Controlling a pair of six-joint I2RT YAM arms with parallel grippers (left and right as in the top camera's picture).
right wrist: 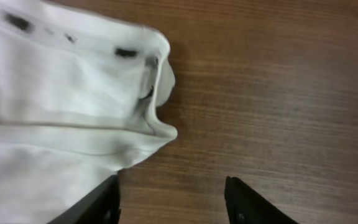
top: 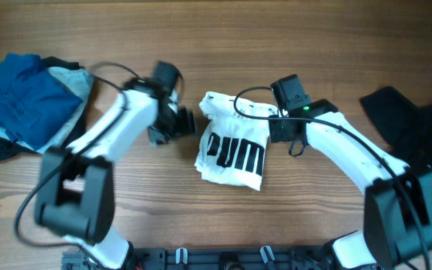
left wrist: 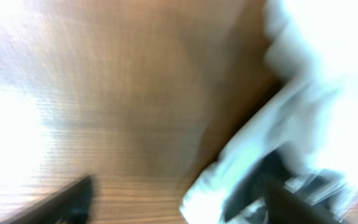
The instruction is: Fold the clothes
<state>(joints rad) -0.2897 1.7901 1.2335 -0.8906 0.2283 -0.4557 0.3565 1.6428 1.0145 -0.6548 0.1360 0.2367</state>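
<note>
A folded white T-shirt (top: 232,150) with black lettering lies at the middle of the wooden table (top: 201,225). The left gripper (top: 180,122) hovers just beside the shirt's left edge; its wrist view is badly blurred, but the dark fingers (left wrist: 67,202) look spread. The right gripper (right wrist: 173,202) is at the shirt's far right corner, fingers spread over bare wood. A black garment (top: 403,112) lies at the right edge, partly hidden by the arm. A blue heap of cloth (top: 21,97) sits at the far left corner.
</note>
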